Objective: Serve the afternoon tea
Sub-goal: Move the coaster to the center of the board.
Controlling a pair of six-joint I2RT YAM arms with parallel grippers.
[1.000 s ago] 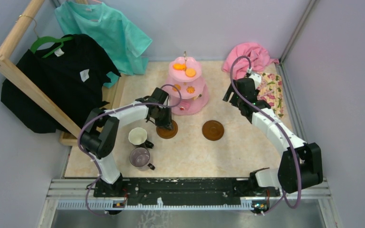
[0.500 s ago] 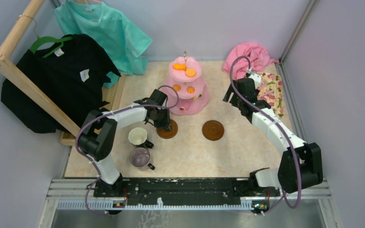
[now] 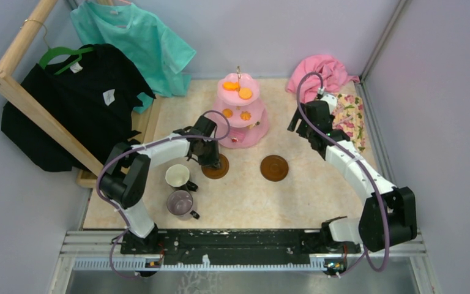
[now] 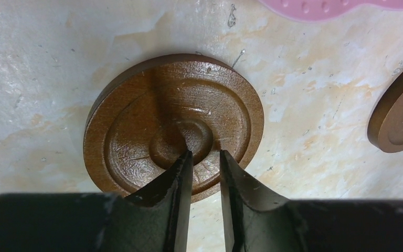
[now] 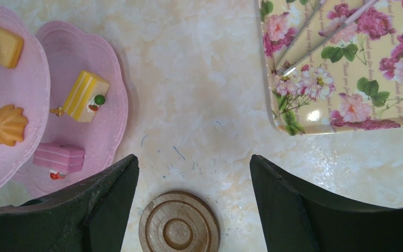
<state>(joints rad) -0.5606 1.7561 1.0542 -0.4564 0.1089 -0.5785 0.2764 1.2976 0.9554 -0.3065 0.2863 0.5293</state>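
Note:
The pink three-tier cake stand (image 3: 256, 131) stands at the back centre with orange snacks (image 3: 238, 90) on top. In the right wrist view its tiers (image 5: 110, 73) carry a yellow cake (image 5: 86, 96), a pink cake (image 5: 57, 159) and an orange cookie (image 5: 8, 125). A brown saucer (image 3: 218, 169) lies flat in front of the stand. My left gripper (image 3: 211, 156) hangs just over it (image 4: 136, 131), jaws (image 4: 205, 152) a narrow gap apart with nothing between. A second saucer (image 3: 274, 167) (image 5: 178, 228) lies to the right. My right gripper (image 3: 300, 130) (image 5: 193, 157) hovers wide open behind it. A white mug (image 3: 177, 176) and a grey-purple mug (image 3: 180, 202) stand front left.
A floral mat (image 3: 350, 116) (image 5: 346, 79) with thin metal utensils (image 5: 315, 31) lies at the right wall, a pink cloth (image 3: 321, 70) behind it. A wooden rack with a black shirt (image 3: 67, 98) and a teal shirt (image 3: 128, 43) fills the left side.
My left arm has shifted slightly to the left, its gripper staying over the left saucer. The right arm and both saucers have not moved.

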